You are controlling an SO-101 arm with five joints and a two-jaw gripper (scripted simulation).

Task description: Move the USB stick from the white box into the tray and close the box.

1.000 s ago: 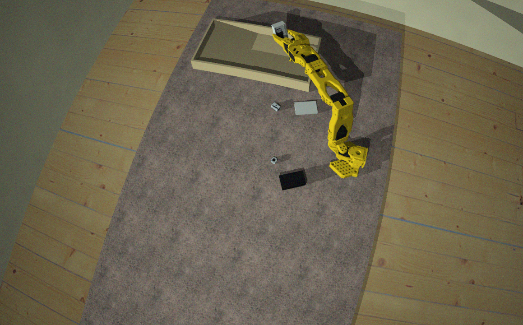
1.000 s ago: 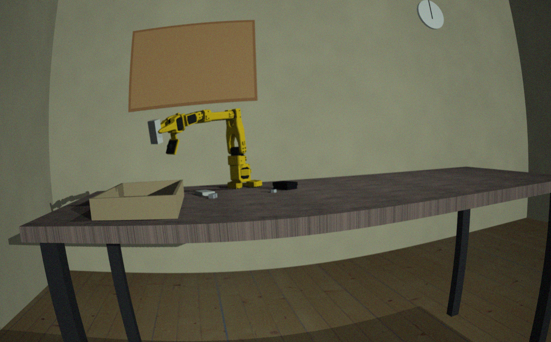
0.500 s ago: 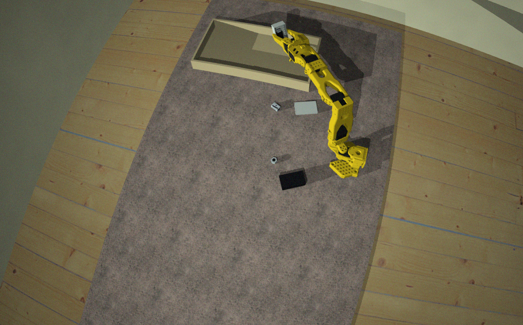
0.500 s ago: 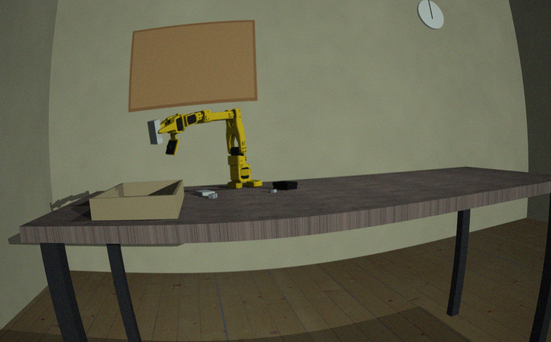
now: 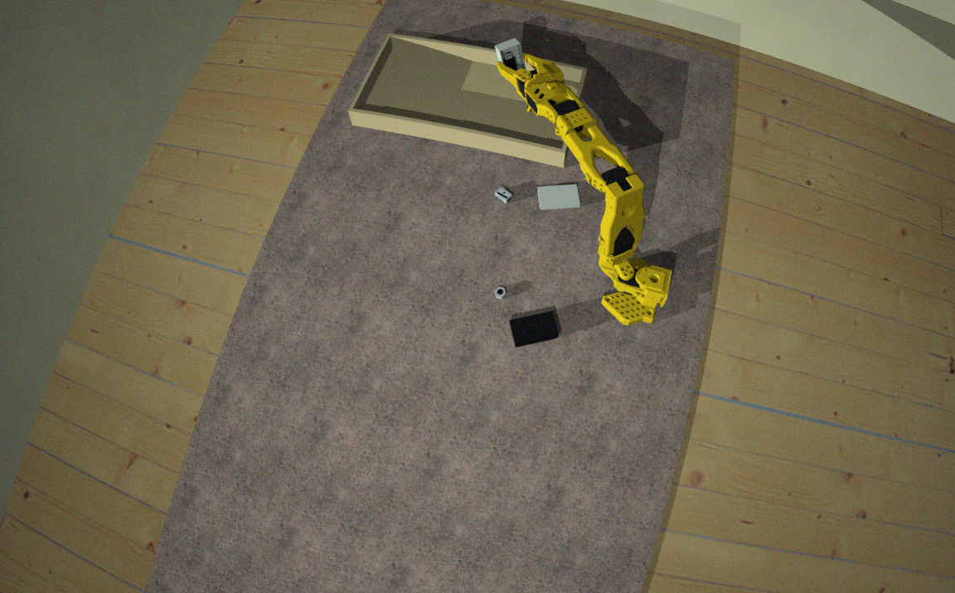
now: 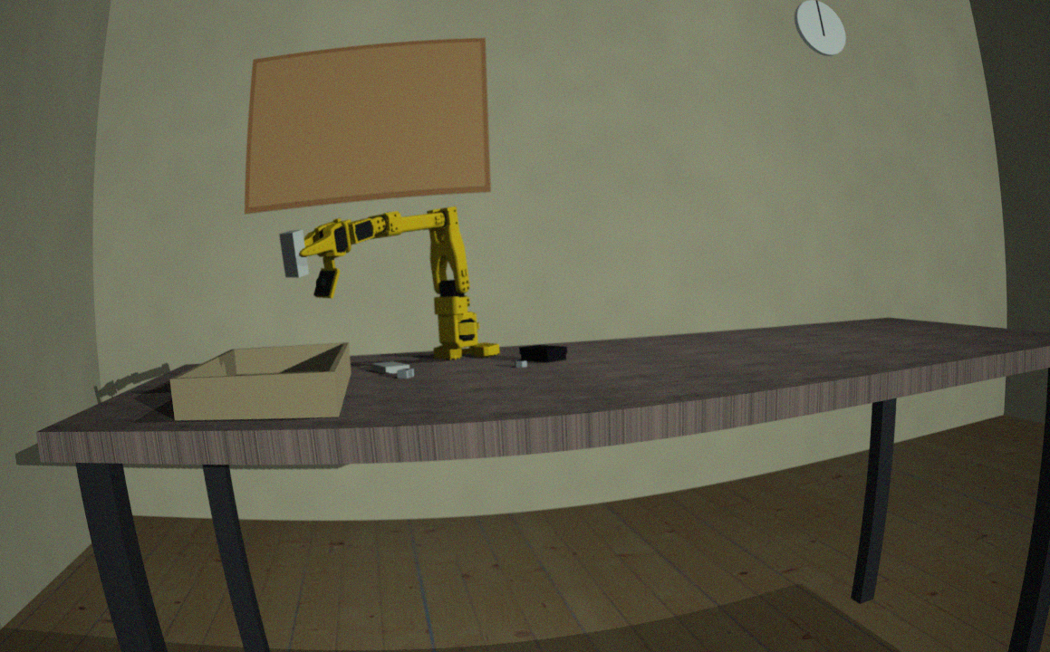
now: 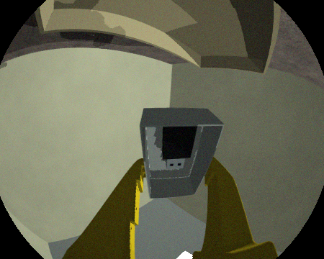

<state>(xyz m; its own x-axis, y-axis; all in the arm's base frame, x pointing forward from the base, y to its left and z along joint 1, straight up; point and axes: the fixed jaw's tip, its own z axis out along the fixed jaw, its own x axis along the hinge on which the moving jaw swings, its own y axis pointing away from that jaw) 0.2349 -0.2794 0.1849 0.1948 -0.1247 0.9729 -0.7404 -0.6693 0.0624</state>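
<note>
The tabletop carries everything except the white box and its contents.

The yellow arm is based to the robot side of the tray. Its lower link stands nearly upright, its forearm reaches out almost level and its wrist dips slightly, high above the tray. That height probably leaves room for tipping.

The black box sits well apart from the tray, apparently not needed here.

The white box is in the air over the tray, clamped by its side walls in the gripper. It stands roughly on end, mouth facing back towards the arm; the grip seems chosen to leave that mouth free for pouring.

The lid lies off on the near side of the tray, presumably set aside for closing afterwards.

The USB stick is inside the box, towards its lower end, plug pointing up. That end wall probably retains it, so more tilt seems called for.

The small grey block lies beside the lid, outside the tray; the nut is farther from it. Both should stay out.
</note>
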